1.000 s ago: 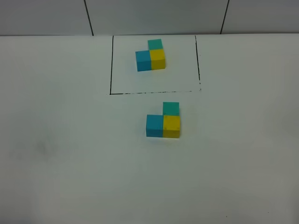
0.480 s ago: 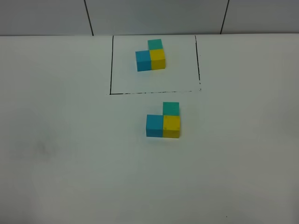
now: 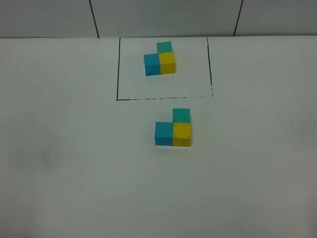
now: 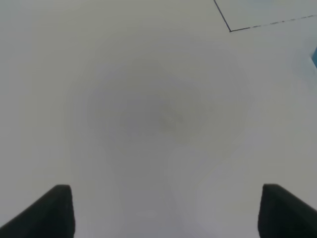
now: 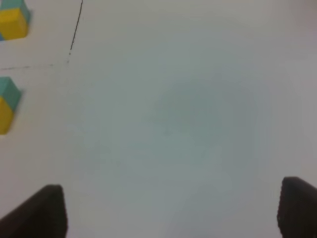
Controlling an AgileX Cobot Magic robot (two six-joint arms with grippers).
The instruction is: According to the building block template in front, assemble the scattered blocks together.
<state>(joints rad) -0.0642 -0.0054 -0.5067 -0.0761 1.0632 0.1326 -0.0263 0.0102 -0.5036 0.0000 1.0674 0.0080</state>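
Note:
The building block template (image 3: 160,60) is a blue, yellow and teal-green L trio inside the black drawn rectangle (image 3: 117,74) at the back of the table. The scattered blocks stand joined in the same L in front of the frame: blue (image 3: 163,133), yellow (image 3: 182,134), teal-green (image 3: 181,115). Neither gripper shows in the exterior high view. My left gripper (image 4: 166,210) is open and empty over bare table. My right gripper (image 5: 173,210) is open and empty; the yellow and teal-green blocks (image 5: 6,106) show at its view's edge.
The white table (image 3: 74,173) ends at a grey tiled wall (image 3: 168,17) at the back. A corner of the black frame shows in the left wrist view (image 4: 230,30) and in the right wrist view (image 5: 69,52).

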